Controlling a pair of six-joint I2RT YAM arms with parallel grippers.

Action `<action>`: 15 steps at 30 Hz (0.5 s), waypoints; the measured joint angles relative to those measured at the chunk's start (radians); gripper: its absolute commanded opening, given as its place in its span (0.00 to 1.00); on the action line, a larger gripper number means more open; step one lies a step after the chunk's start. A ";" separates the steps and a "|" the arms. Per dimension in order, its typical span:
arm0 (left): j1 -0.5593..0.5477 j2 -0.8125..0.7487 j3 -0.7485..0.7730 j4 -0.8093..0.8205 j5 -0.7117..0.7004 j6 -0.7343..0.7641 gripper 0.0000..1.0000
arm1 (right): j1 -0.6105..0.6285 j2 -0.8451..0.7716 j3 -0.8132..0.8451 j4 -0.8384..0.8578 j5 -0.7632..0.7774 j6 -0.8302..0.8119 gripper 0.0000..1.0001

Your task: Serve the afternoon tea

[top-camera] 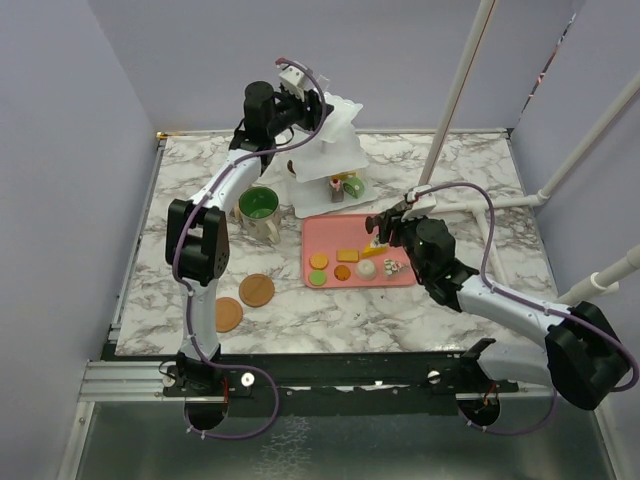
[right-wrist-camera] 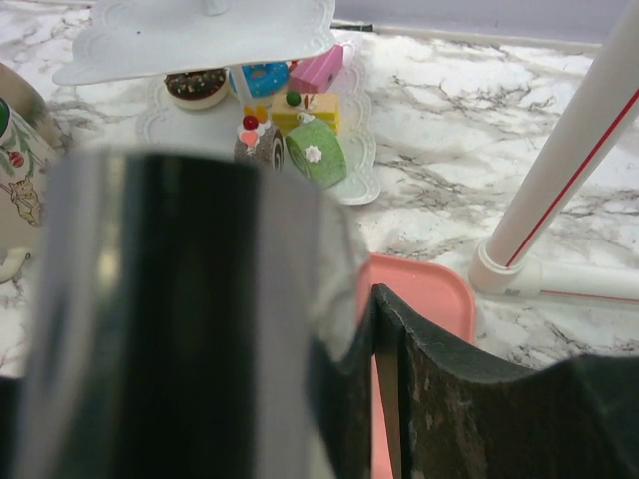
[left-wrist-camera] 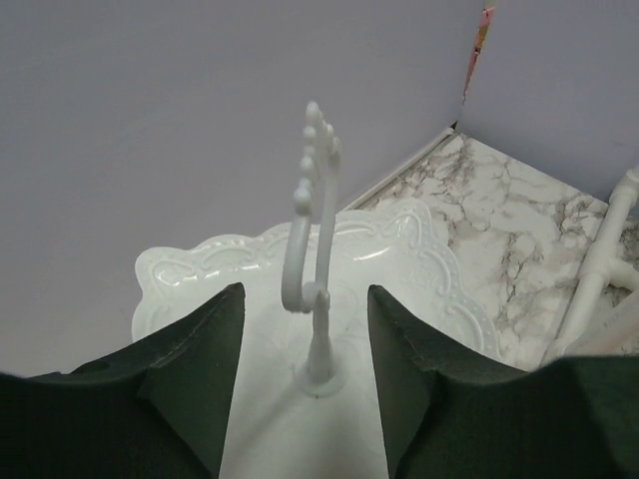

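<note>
The white three-tier stand (top-camera: 322, 150) stands at the back centre. My left gripper (top-camera: 297, 92) hovers over its top tier (left-wrist-camera: 399, 249), open, jaws either side of the beaded handle (left-wrist-camera: 312, 200) without touching it. Several toy pastries sit on the bottom tier (right-wrist-camera: 305, 130), among them a chocolate donut (right-wrist-camera: 196, 87) and a green roll (right-wrist-camera: 318, 153). More pastries (top-camera: 345, 265) lie on the pink tray (top-camera: 325, 232). My right gripper (top-camera: 383, 228) is over the tray's far edge, jaws about half open, with a blurred black-and-silver shape close to its camera. The green-inside mug (top-camera: 258, 207) stands left of the stand.
Two round wooden coasters (top-camera: 257, 290) (top-camera: 229, 314) lie at the front left. White poles (top-camera: 455, 95) rise at the right, one base close to the tray (right-wrist-camera: 499, 269). A patterned mug (right-wrist-camera: 15, 190) shows at the left edge of the right wrist view.
</note>
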 measured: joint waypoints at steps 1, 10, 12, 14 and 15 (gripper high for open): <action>0.000 0.015 0.022 0.000 0.005 0.000 0.50 | 0.000 -0.007 0.004 -0.024 0.000 0.007 0.55; -0.003 0.077 0.125 0.023 -0.029 0.003 0.10 | 0.007 -0.063 0.046 -0.205 0.000 0.085 0.56; -0.011 0.079 0.125 0.031 -0.058 0.006 0.09 | 0.016 -0.074 0.048 -0.234 0.000 0.095 0.56; -0.021 0.082 0.125 0.041 -0.095 0.017 0.09 | 0.024 -0.081 0.048 -0.259 0.004 0.100 0.56; -0.026 0.083 0.125 0.043 -0.113 0.021 0.09 | 0.027 -0.083 0.048 -0.269 0.007 0.103 0.56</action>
